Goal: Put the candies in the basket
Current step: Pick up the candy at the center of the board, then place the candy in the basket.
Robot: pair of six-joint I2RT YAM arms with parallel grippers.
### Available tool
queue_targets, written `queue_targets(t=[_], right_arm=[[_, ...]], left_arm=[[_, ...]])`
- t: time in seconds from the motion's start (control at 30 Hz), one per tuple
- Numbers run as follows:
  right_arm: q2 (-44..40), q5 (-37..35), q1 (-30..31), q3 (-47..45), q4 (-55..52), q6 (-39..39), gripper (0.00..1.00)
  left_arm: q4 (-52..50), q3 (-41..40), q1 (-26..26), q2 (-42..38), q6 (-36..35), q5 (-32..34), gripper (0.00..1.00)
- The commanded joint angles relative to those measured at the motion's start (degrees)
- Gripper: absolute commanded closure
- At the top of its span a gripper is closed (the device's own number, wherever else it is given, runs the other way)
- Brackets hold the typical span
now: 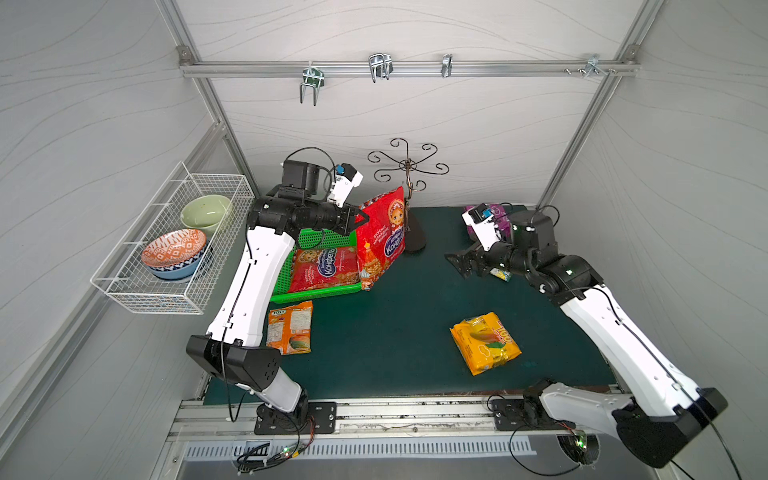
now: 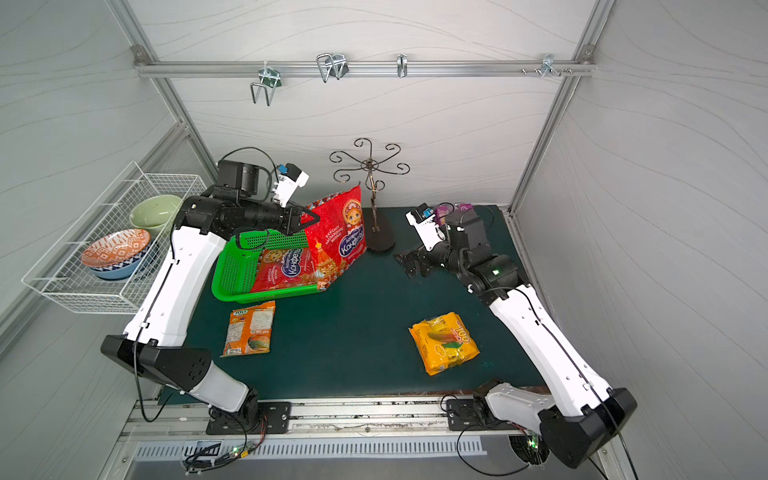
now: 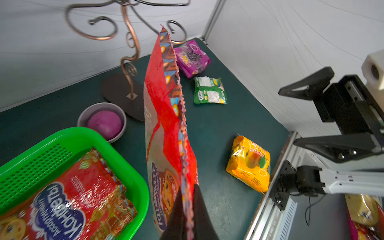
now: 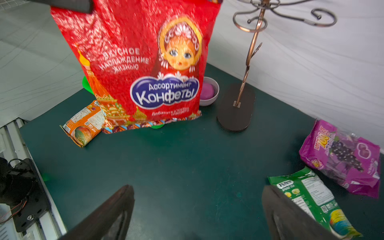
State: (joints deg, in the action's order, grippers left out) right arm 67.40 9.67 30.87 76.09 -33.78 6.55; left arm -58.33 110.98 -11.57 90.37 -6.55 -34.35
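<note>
Starting with both top views, the left tool is clamped tight on the top seam of a big red bag. The bag hangs upright just beside the green basket, and I cannot tell whether its lower edge touches the rim. A second red bag lies flat inside and covers most of the floor. The right tool hovers with its jaws spread wide, holding nothing. An orange bag and a yellow bag lie well apart on the table.

The left wrist view shows the pinch taking only the thin crimped seam, with the bag outside the rim. A purple bag and a green bag lie near each other, and a grey bowl holding a pink ball sits just beside the basket.

The right wrist view shows a metal stand close behind the hanging bag.

Risks, as I judge them:
- The glossy seam may slip from so small a grip.
- Released here, the bag would drop outside the basket.
- Carried across low, its lower edge may catch the rim and shove the basket.
- A swing may knock the stand.

Count:
- Six candy bags: two red, one each orange, yellow, green and purple.
- One basket.
- One bag is in the basket, one is held, and four lie on the table.
</note>
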Motion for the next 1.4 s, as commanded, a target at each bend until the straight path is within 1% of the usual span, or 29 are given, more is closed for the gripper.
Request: queue_targets(t=[0.0,0.1,0.17,0.33,0.43,0.53,0.6,0.63,0.67,0.73,0.87,1.0,1.13,1.23,1.37], right_arm=[[1.9,1.2,-0.2,0.9,1.7,-2.6,0.01],[3.4,1.0,-0.2,1.9,1.5,-2.7,0.01],[3.9,0.9,-0.2,2.0,1.5,-2.7,0.01],[4.0,0.8,-0.2,1.1,1.6,-2.7,0.01],[3.8,0.6,-0.3,0.6,1.9,-2.4,0.01],[3.9,0.5,-0.2,0.6,1.9,-2.3,0.01],[4.1,0.5,-0.2,0.8,1.8,-2.2,0.01],[4.2,0.4,-0.2,0.9,1.8,-2.2,0.01],[4.2,0.4,-0.2,1.0,1.7,-2.1,0.01],[4.2,0.3,-0.2,1.1,1.9,-2.1,0.01],[4.2,0.3,-0.2,1.0,2.0,-2.2,0.01],[3.9,0.1,-0.2,1.1,2.1,-2.4,0.01],[3.1,-0.4,-0.3,0.7,1.9,-2.4,0.01],[2.7,-0.8,-0.2,0.2,1.4,-2.3,0.01],[2.4,-0.8,-0.3,-0.6,1.6,-2.9,0.01]], left_arm=[[7.4,1.2,2.3,-1.7,6.5,5.1,1.00],[9.9,-2.9,3.9,-2.5,8.4,6.4,1.00],[12.1,-7.8,5.1,-3.6,8.8,8.3,1.00],[17.3,-16.5,9.8,-5.7,9.3,12.4,1.00],[20.3,-20.6,13.3,-6.0,11.6,12.5,1.00],[22.0,-22.6,14.8,-6.0,13.5,9.9,1.00],[22.6,-22.1,14.8,-5.8,15.0,6.6,1.00],[23.1,-21.3,14.6,-5.5,17.2,4.7,1.00],[22.9,-20.3,14.3,-5.2,19.8,4.0,1.00],[23.8,-18.8,13.5,-4.8,22.2,2.7,1.00],[24.4,-15.1,10.7,-2.8,22.3,3.7,1.00],[28.2,-12.2,9.8,0.6,27.2,1.1,1.00],[28.4,-9.1,8.7,2.8,25.8,2.7,1.00],[30.1,-12.7,8.7,2.4,24.9,3.1,1.00],[36.9,-25.4,8.8,-1.0,23.5,3.5,1.00]])
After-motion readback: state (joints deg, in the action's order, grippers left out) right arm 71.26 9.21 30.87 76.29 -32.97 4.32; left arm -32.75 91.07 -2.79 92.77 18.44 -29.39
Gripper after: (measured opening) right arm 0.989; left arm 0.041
